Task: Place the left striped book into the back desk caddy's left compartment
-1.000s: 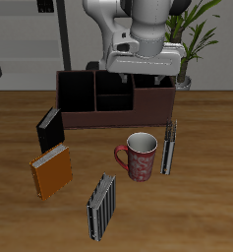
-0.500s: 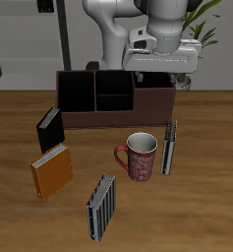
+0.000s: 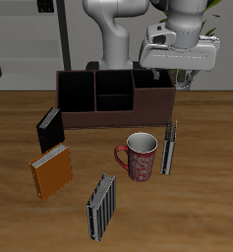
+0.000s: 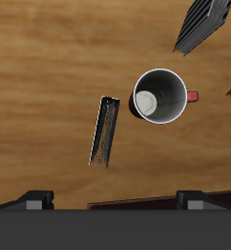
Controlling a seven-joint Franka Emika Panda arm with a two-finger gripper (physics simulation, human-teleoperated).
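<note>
The left striped book [image 3: 169,147] stood upright on the worktop [image 3: 206,187] beside the mug [image 3: 140,156], before the back desk caddy [image 3: 114,98]; the wrist view showed it [image 4: 106,131] only partly, in the top-right corner, far from the open, empty jaws.

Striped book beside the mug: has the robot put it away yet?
Nothing looks done: the left striped book stands beside the mug. In hand: the gripper, open and empty, hovers high, far from it. Left: grasping, lifting, and slotting it into the left compartment of the back desk caddy.
</note>
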